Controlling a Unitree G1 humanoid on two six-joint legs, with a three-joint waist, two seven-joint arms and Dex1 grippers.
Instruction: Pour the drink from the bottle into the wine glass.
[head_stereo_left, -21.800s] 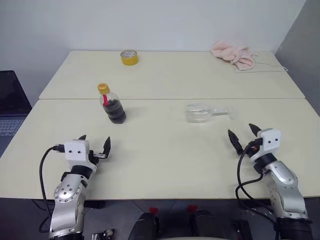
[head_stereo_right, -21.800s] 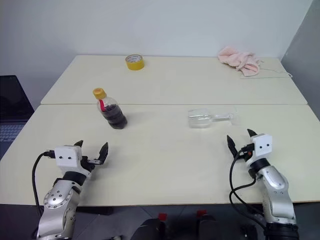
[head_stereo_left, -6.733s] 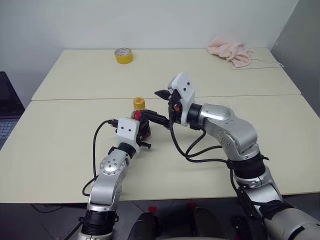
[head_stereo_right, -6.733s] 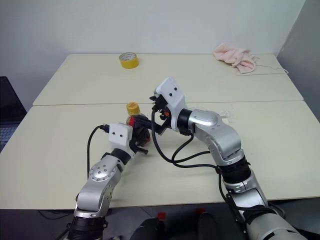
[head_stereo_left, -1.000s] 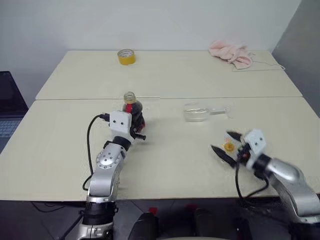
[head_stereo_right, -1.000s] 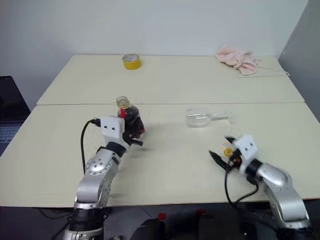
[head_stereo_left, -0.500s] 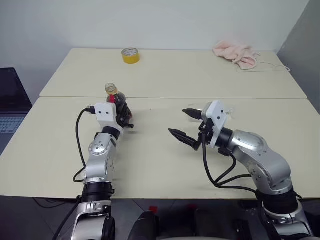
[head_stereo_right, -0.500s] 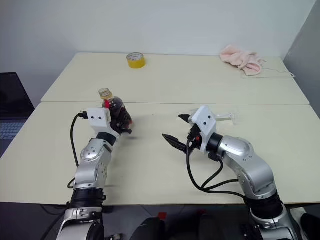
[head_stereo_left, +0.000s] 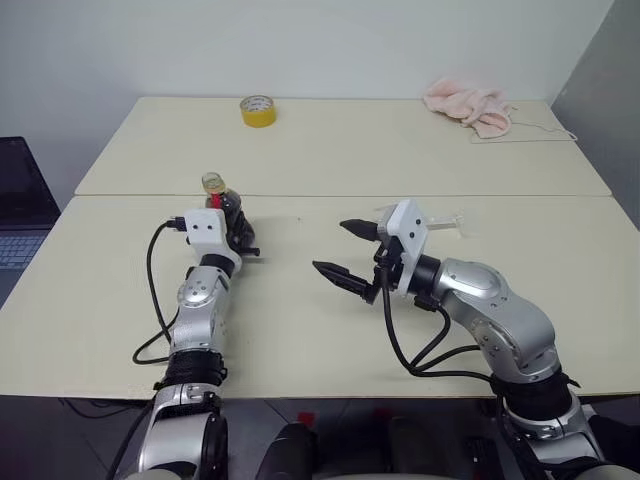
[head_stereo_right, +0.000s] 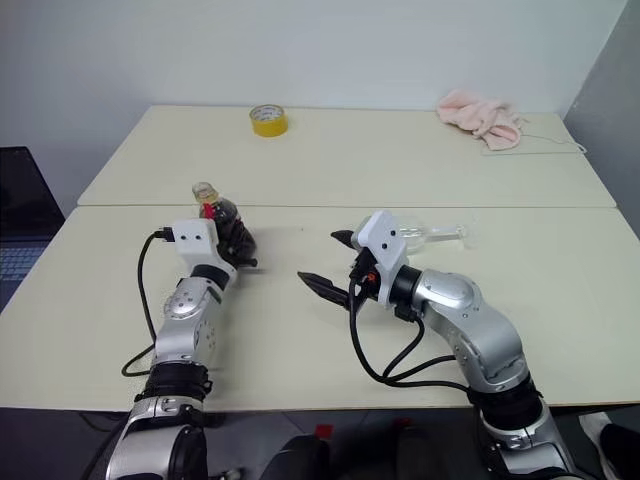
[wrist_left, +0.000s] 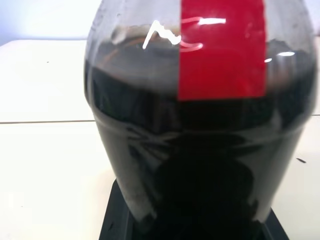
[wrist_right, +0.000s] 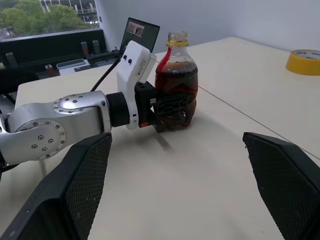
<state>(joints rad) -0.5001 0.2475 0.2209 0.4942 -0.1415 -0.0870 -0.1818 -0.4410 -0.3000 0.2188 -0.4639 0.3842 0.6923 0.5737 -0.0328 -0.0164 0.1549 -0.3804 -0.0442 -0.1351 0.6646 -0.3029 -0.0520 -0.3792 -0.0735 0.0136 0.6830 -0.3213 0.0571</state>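
The left end effector (head_stereo_right: 238, 247) is clamped tight around the lower body of the bottle (wrist_right: 176, 92), black fingers (wrist_right: 167, 106) wrapped across the ribbed plastic. The bottle stands upright on the table (head_stereo_left: 300, 330) in that grip, and its mouth is open at the top, no cap on it. The drink (wrist_left: 200, 165) inside is dark, nearly black, filling the rounded body up to about the shoulder, with a red label strip (wrist_left: 222, 50) running down the side. In the left wrist view the bottle sits right against the camera, wedged between the fingers.

Over to the right end effector (head_stereo_left: 350, 252): jaws spread wide, nothing between them, one finger (head_stereo_left: 338, 276) pointing out towards the bottle and the other angled above it. It hangs over the table, well apart from the bottle, on the side away from the left arm. From its own wrist camera the two broad black fingers frame the bottle and the left arm gripping it.

Just behind the right end effector lies the wine glass (head_stereo_right: 425, 235), on its side on the table, stem pointing away from the bottle. Further off, near the far edge, a yellow tape roll (head_stereo_left: 258, 111) sits beyond the bottle, and a crumpled pink cloth (head_stereo_left: 467, 107) lies at the far corner past the right arm. A dark laptop (head_stereo_left: 22, 215) shows beyond the table edge, out past the left arm.
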